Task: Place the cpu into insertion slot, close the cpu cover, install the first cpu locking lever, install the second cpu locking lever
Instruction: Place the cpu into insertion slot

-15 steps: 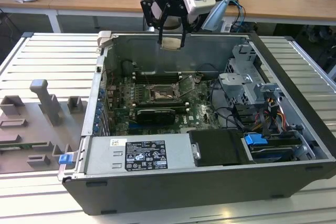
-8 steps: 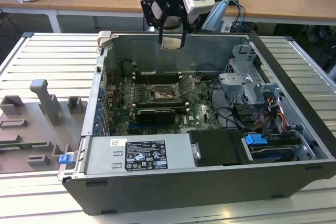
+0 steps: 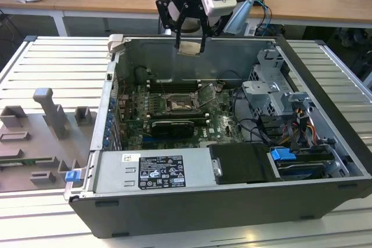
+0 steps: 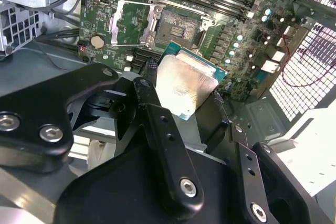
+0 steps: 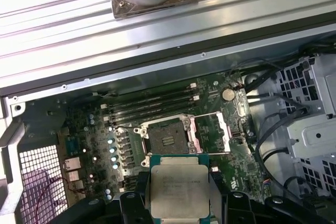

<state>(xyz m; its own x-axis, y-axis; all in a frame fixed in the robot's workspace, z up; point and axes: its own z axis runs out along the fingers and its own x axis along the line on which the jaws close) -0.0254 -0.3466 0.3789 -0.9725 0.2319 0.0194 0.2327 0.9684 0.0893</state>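
My gripper (image 3: 189,46) hangs above the open computer case, near its back wall, shut on the cpu (image 3: 189,47), a flat silvery-beige square chip. Both wrist views show the cpu (image 4: 184,85) (image 5: 178,192) held between the black fingers (image 4: 144,85). The insertion slot (image 3: 178,104) (image 5: 165,137) (image 4: 179,24) lies on the green motherboard well below the chip, dark and bare. Its cpu cover (image 3: 206,94) (image 5: 212,132) (image 4: 131,22) is a silver frame standing swung open beside the slot.
Long black memory slots (image 5: 152,103) run behind the socket. A black expansion card (image 3: 172,126) lies in front of it. A drive cage (image 3: 273,85) and cables (image 3: 302,126) fill the exterior view's right side of the case. Grey fixtures (image 3: 52,114) sit on the table at the exterior view's left.
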